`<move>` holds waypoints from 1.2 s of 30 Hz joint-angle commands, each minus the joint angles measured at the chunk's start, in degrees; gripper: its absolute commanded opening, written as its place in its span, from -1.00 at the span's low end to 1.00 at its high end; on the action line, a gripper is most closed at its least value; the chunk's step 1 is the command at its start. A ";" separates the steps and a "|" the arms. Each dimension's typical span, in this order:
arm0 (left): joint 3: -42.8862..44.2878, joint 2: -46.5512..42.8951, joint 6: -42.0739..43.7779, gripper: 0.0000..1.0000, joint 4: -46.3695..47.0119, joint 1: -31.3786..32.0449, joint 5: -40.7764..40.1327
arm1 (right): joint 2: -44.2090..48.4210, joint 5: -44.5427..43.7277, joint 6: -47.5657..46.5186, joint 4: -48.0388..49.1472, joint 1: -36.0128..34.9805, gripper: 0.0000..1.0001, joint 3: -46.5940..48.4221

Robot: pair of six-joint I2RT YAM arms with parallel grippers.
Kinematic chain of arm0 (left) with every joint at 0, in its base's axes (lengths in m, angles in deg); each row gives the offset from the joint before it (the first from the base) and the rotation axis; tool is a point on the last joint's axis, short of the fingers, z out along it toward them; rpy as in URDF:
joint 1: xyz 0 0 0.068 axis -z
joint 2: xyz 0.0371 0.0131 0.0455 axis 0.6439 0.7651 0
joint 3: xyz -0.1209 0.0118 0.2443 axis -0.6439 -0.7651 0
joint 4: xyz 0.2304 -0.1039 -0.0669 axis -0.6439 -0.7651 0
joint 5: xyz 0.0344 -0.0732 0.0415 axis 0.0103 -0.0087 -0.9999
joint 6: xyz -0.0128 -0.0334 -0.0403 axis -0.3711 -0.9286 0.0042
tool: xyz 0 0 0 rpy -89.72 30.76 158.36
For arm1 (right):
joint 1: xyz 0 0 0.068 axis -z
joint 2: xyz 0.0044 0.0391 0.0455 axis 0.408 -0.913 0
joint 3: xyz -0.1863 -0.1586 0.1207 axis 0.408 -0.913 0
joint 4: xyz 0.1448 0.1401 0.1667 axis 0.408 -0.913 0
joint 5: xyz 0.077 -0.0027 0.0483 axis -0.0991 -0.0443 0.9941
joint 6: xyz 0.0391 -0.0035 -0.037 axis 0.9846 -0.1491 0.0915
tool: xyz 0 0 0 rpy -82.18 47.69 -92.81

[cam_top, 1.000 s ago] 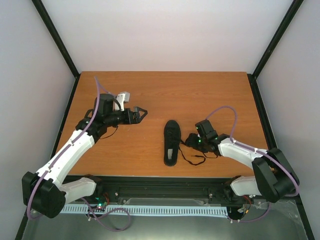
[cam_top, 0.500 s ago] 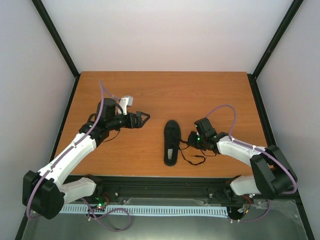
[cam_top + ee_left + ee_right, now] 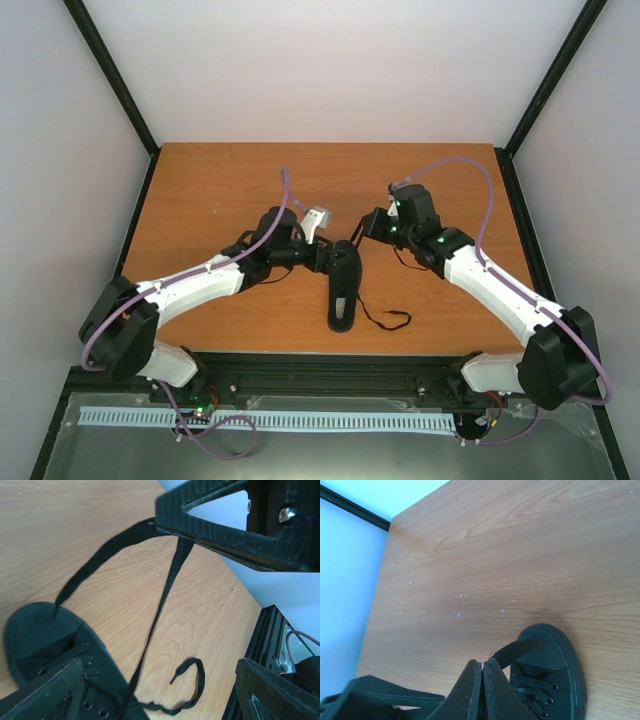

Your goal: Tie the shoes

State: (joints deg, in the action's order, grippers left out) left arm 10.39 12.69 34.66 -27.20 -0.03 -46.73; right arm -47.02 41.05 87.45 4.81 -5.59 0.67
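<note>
Black lace (image 3: 507,654), nipped in right pincer (image 3: 482,669) — unclear overhead; shoe (image 3: 555,660) beside

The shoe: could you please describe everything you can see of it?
The shoe is small, black, cloth-looking and low-top. It stands on its sole, lengthwise on the table. A lace runs up into the shut right gripper, and a loose end curls beside it. The open left gripper hovers over its far end.

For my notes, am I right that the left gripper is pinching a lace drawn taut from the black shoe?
Not quite: it is the right gripper that pinches the lace drawn taut from the black shoe, as the right wrist view shows. The left gripper is open over it.
</note>
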 commanded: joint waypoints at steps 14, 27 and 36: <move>9.18 14.93 -2.36 0.18 15.37 3.01 0.57 | 2.72 0.81 0.95 -2.46 -1.44 -0.94 1.81; 9.96 18.35 -5.36 -0.67 19.15 3.89 3.34 | 3.27 -0.56 0.50 -3.70 -1.44 -0.95 1.61; 6.76 14.12 -9.61 -0.98 10.17 2.42 -5.33 | 2.98 -9.70 -3.69 -10.99 -1.35 0.33 2.28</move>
State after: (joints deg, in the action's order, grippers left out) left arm 18.15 29.81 28.41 -13.02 3.36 -47.82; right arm -44.60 36.83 86.46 -1.44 -6.77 1.72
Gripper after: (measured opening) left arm 0.026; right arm 0.408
